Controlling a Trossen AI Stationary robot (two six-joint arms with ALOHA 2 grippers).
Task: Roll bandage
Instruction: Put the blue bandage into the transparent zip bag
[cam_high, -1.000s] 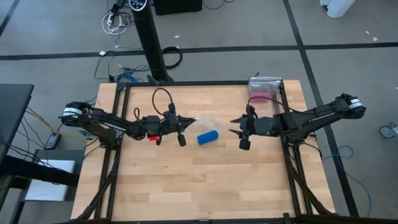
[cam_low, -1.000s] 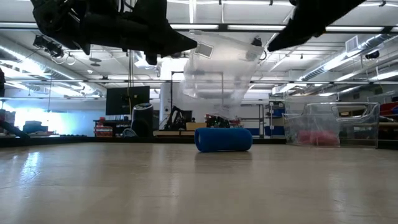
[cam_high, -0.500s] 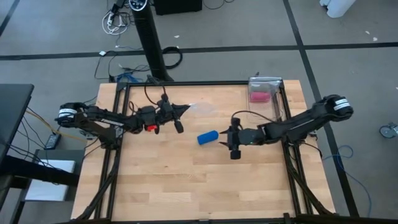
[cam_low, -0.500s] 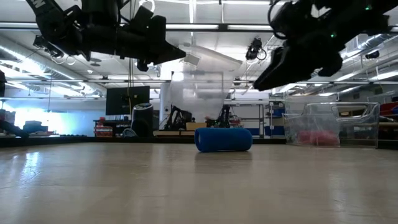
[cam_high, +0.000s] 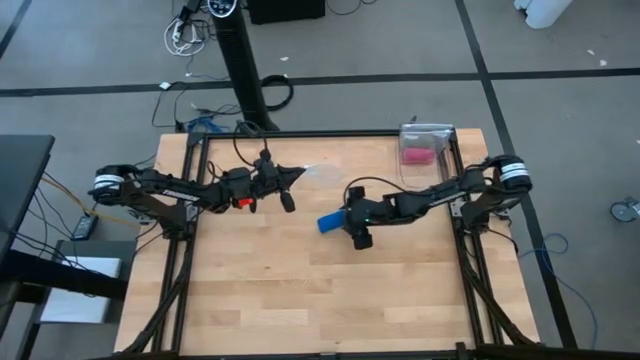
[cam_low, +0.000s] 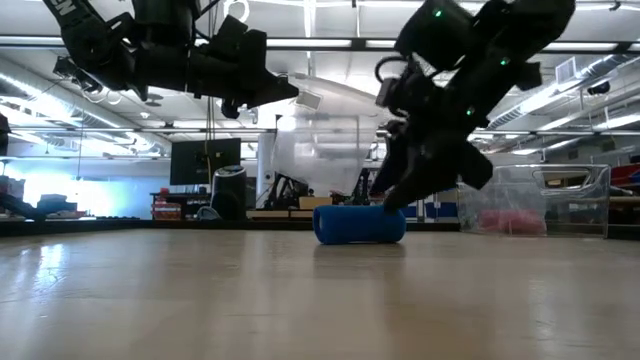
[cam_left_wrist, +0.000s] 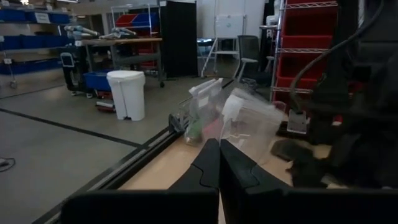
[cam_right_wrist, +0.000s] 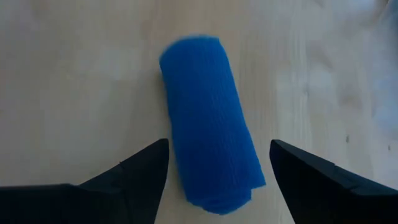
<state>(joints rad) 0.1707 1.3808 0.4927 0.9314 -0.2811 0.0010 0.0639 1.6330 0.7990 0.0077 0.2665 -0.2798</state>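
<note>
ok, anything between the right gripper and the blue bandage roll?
Nothing visible. The right gripper is open directly over the rolled bandage, one finger on each side of it, with only bare table around it. The left gripper, shut on the clear plastic bag, is off to the side.

Industrial lab or workshop: red storage shelving (cam_left_wrist: 308, 56), workbenches (cam_left_wrist: 121, 43), concrete floor (cam_high: 560, 60), overhead strip lighting (cam_low: 330, 42)

Clear plastic bag (cam_high: 322, 174) above the wooden table (cam_high: 300, 290); pink roll (cam_high: 417, 154) in a clear container (cam_high: 428, 132).
</note>
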